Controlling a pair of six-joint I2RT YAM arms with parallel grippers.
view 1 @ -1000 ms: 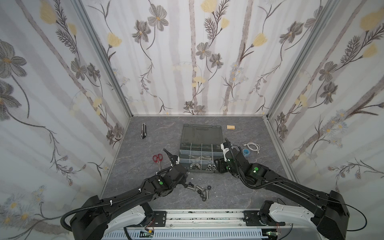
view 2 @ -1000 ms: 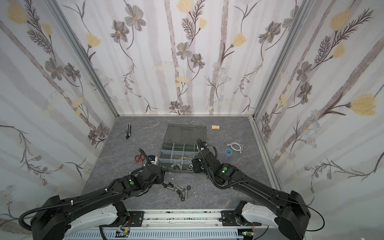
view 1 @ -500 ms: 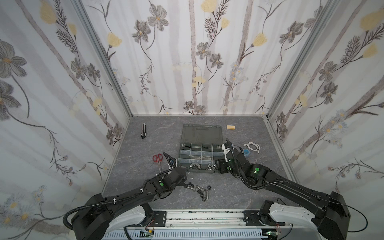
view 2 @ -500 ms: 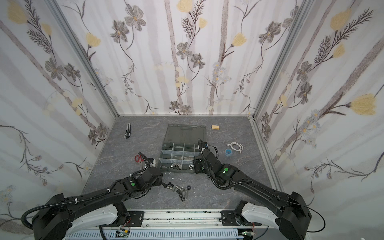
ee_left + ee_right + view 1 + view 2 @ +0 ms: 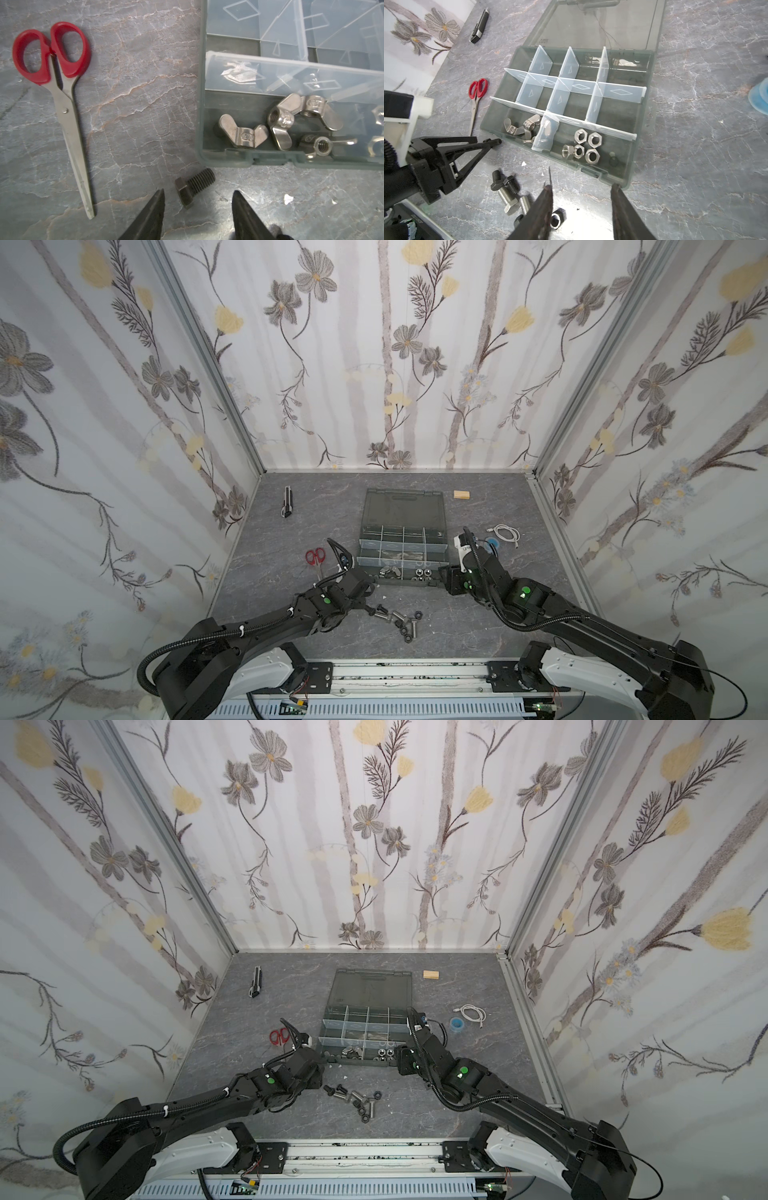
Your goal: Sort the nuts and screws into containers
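Note:
A black screw [image 5: 187, 193] lies on the table by the near left corner of the organizer case [image 5: 636, 149]. My left gripper [image 5: 198, 191] is open, its fingertips on either side of the screw without touching it. My right gripper [image 5: 581, 186] hangs open and empty over the table before the case's near right corner, with a black nut [image 5: 557, 219] beside one finger. Wing nuts [image 5: 284, 122] fill the near left container and silver hex nuts [image 5: 583, 145] the one beside it. In both top views more loose screws [image 5: 399, 620] and nuts [image 5: 376, 1095] lie between the arms.
Red scissors [image 5: 52, 52] lie left of the case. The case's lid [image 5: 405, 506] lies open flat behind it. A utility knife [image 5: 287, 502] is at the back left and a wooden block [image 5: 461, 494] at the back right. On the right are a white cable [image 5: 505, 533] and a blue tape roll [image 5: 457, 1025].
Both arms have shifted only slightly. Both grippers' jaws stand about as wide as before, and nothing has been picked up or dropped.

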